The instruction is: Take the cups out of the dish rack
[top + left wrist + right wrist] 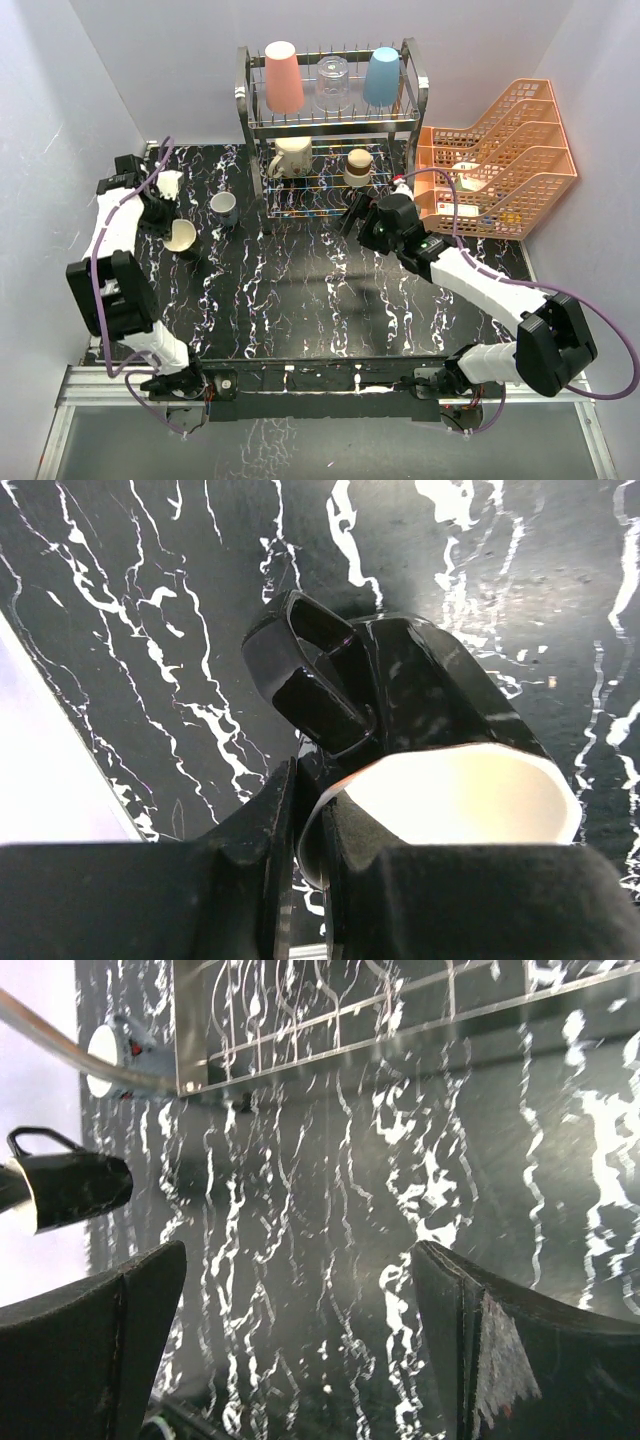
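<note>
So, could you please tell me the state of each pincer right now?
Left pincer: closed on the rim of the black cup.
Right pincer: open, holding nothing.

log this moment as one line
left claw: shut on black cup rim | right claw: open, by dish rack lower tier | grey cup: on table
</note>
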